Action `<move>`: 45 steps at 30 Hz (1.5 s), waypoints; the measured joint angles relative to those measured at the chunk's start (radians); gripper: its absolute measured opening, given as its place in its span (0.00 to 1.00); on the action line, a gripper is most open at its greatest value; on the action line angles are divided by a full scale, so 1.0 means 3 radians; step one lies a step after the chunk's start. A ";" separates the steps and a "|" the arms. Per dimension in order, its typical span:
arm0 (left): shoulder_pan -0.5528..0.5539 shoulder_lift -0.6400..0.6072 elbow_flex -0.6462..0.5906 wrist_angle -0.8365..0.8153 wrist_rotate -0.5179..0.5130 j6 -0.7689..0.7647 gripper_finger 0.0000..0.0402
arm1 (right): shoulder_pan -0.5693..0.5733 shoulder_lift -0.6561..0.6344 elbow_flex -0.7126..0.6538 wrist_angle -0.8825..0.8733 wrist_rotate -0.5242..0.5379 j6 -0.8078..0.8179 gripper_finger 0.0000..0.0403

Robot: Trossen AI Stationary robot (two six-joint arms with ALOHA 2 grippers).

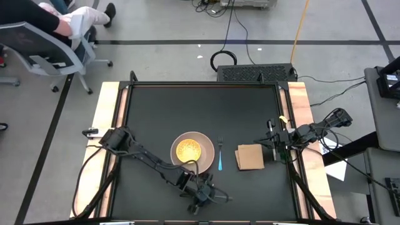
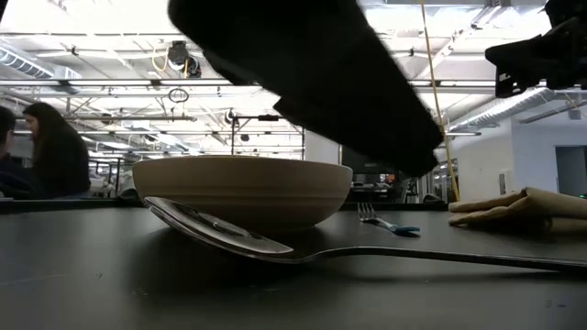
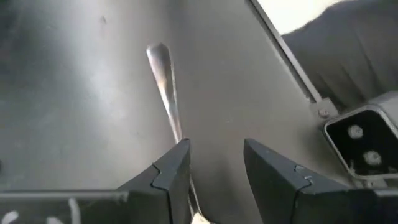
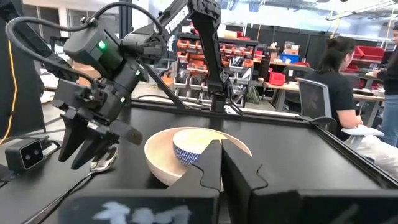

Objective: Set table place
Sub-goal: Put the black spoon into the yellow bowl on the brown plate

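My left gripper point(image 3: 214, 146) is open near the table's near edge, just in front of the pink plate point(image 1: 206, 140). A silver spoon point(image 3: 163, 74) lies flat on the black table point(image 1: 200, 106), its handle running back between the open fingers. In the low view the spoon point(image 2: 275, 246) lies in front of the plate point(image 2: 243, 188). The yellow dish point(image 1: 188, 150) sits in the plate. The blue-handled fork point(image 1: 220, 156) lies to the right of the plate. The tan napkin point(image 1: 250, 157) lies to the right of the fork. My right gripper point(image 4: 222, 163) is shut and empty at the table's right edge. My left gripper points down over the spoon's handle point(image 3: 180, 134), which passes close beside one finger point(image 3: 174, 165). I cannot tell whether that finger touches it. The spoon lies flat on the table with its bowl near the fingers.
A small camera box point(image 3: 357, 140) stands at the near table edge beside my left gripper. Wooden strips point(image 1: 106, 125) run along the table's left and right sides. The far half of the table point(image 1: 200, 106) holds no objects. People sit beyond the table point(image 4: 336, 74).
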 joint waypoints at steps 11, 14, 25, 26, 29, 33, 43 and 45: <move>-0.0006 0.0124 0.0000 -0.0017 -0.0102 0.0004 0.38 | -0.0001 0.0001 -0.0002 0.0012 0.0000 -0.0009 0.00; 0.0001 0.0160 0.0001 -0.0018 -0.0142 0.0005 0.38 | -0.0001 0.0000 -0.0003 0.0015 -0.0001 -0.0009 0.00; 0.0018 0.0257 0.0009 -0.0055 -0.0191 0.0014 0.38 | -0.0001 0.0001 -0.0003 0.0038 -0.0001 -0.0009 0.00; 0.0018 0.0257 0.0009 -0.0055 -0.0192 0.0014 0.38 | -0.0001 0.0002 -0.0003 0.0037 -0.0001 -0.0009 0.00; 0.0018 0.0260 0.0007 -0.0020 -0.0189 0.0012 0.38 | -0.0001 0.0001 -0.0003 0.0046 -0.0001 -0.0009 0.00; 0.0012 0.0264 0.0006 0.0011 -0.0150 0.0009 0.31 | -0.0001 0.0001 -0.0003 0.0055 -0.0001 -0.0016 0.00; -0.0001 0.0270 0.0003 0.0047 0.0086 -0.0012 0.03 | -0.0001 0.0001 -0.0003 0.0065 -0.0001 -0.0021 0.00; -0.0014 0.0270 0.0003 0.0048 0.0092 -0.0012 0.04 | -0.0001 0.0001 -0.0003 0.0065 -0.0001 -0.0020 0.00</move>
